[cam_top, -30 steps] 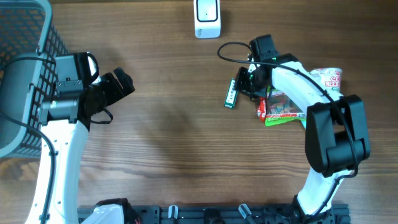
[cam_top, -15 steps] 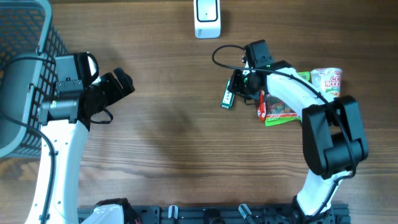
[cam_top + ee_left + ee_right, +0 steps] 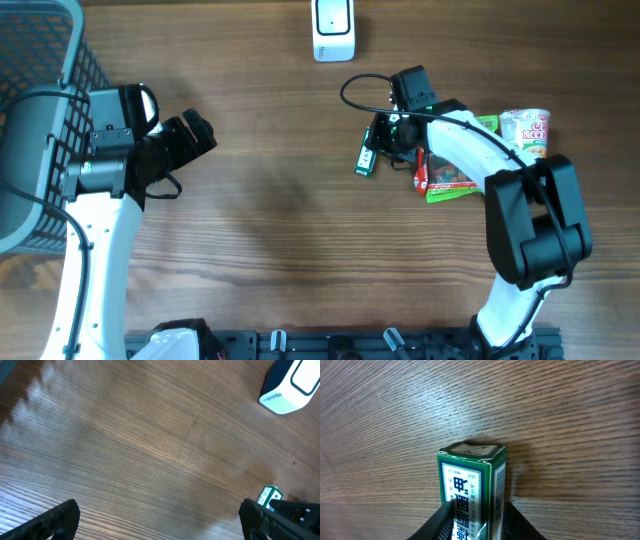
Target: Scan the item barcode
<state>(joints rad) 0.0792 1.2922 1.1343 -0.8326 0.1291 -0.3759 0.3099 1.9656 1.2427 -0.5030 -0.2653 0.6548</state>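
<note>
- Small green box (image 3: 472, 491) clamped between the right gripper (image 3: 476, 522) fingers, far end at the wooden table (image 3: 280, 200), right of centre.
- White barcode scanner (image 3: 333, 29) well apart at the table's far edge.
- Snack packet (image 3: 452, 175) and cup noodles (image 3: 527, 128) just behind the right arm.
- Left gripper (image 3: 160, 517) spread wide, holding nothing, above bare wood.
- Grey basket (image 3: 35, 110) at far left.

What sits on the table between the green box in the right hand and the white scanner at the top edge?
Nothing: the overhead view shows only bare wood between the green box, held by the right hand, and the white scanner.
</note>
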